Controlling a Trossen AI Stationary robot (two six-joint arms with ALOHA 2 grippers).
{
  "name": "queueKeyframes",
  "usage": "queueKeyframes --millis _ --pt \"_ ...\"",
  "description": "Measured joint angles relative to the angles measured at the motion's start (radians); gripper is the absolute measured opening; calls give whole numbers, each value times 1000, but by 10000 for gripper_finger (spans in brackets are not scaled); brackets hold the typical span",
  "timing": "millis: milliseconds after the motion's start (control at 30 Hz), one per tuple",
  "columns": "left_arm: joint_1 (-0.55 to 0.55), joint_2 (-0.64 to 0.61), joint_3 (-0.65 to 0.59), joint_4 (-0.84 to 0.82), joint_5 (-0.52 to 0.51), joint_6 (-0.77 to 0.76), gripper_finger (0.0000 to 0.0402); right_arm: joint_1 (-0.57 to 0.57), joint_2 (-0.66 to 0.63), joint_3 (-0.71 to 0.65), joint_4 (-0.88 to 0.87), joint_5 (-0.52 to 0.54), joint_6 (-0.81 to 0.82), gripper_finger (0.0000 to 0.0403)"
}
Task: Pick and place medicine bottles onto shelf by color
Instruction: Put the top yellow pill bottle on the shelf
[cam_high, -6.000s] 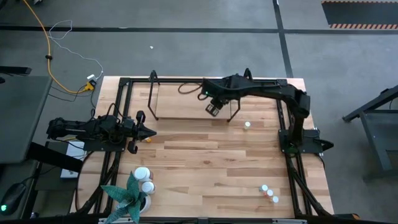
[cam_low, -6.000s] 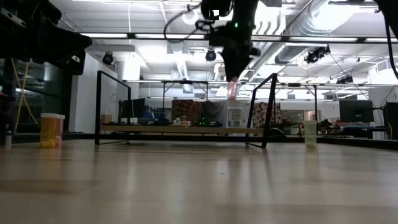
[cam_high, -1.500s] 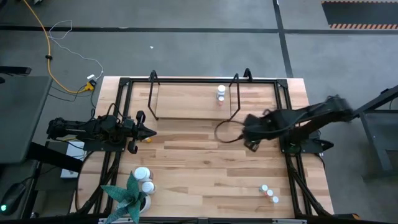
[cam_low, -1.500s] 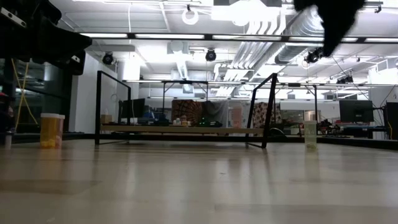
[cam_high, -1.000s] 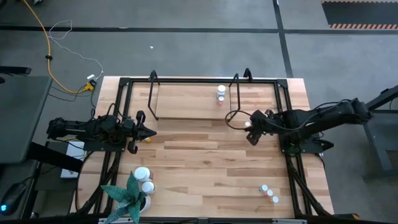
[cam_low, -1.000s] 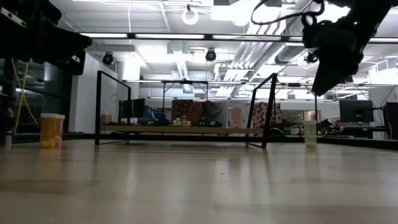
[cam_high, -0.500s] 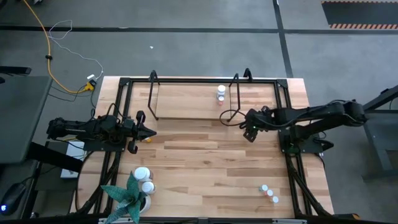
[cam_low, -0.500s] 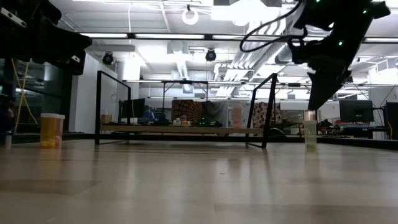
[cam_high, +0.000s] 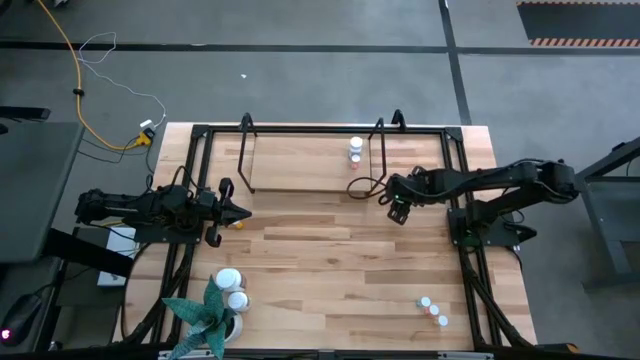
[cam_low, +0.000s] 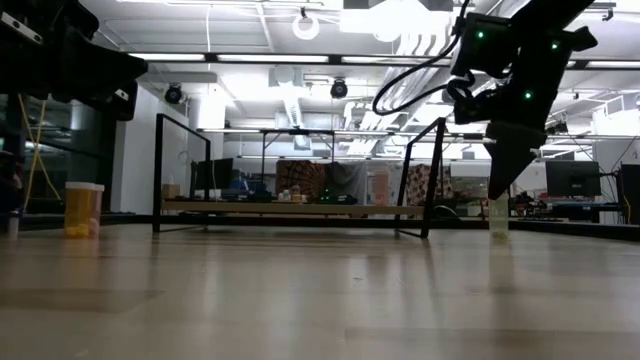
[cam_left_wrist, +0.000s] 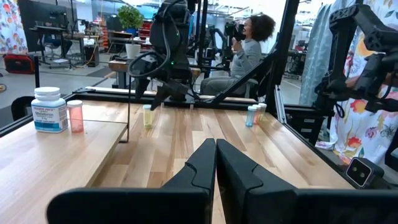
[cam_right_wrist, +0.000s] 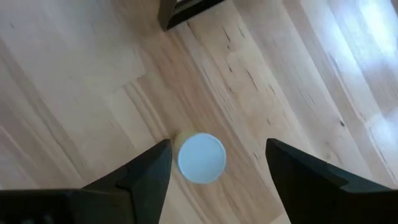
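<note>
Wood counter (cam_high: 330, 260), largest item. Shelf (cam_high: 300, 160) at far edge, carrying white bottle (cam_high: 356, 144) and small orange bottle (cam_high: 355, 159). Left gripper (cam_high: 237, 212) pressed together, parked at left side. Right gripper (cam_right_wrist: 214, 163) spread wide, poised directly above white-capped bottle (cam_right_wrist: 201, 157) standing just beside shelf's right hoop.

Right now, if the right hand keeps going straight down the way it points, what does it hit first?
Most likely the small white-capped yellowish bottle, which sits between the open fingers of the right hand; how far below is unclear.
</note>
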Motion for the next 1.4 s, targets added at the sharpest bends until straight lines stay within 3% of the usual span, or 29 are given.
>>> queueKeyframes --millis 233,567,1400 --pt "0 0 0 0 0 0 3 -35 0 0 -3 -99 -2 252" --pt "0 0 0 0 0 0 3 -72 0 0 -5 -103 -1 246" --pt "0 0 0 0 0 0 3 -72 0 0 -5 -162 7 114"
